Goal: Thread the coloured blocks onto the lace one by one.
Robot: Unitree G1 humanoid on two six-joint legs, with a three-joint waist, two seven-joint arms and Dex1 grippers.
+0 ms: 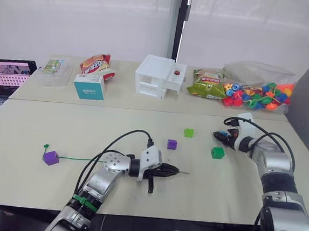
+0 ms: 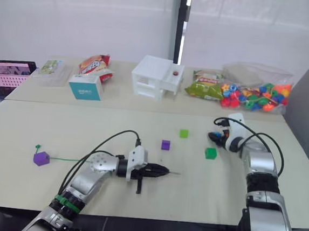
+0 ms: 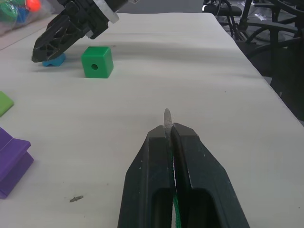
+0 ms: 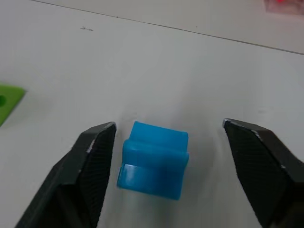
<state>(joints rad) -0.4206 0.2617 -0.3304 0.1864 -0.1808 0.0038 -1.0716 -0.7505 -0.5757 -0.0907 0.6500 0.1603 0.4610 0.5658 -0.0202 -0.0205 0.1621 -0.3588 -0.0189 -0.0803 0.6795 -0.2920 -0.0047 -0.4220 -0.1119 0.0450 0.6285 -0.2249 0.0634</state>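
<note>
Purple blocks [image 1: 51, 157] number two; left tool [image 3: 168, 130] pinches lace [image 1: 80, 159]; right tool [image 4: 166, 156] gapes around blue block [image 4: 153, 160].

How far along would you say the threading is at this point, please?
Done: one purple block looks threaded, sitting at the far end of the lace. In hand: the left gripper is shut on the lace's tip, and the right gripper is open around the blue block. Left: the blue, dark green, light green and second purple blocks.
</note>
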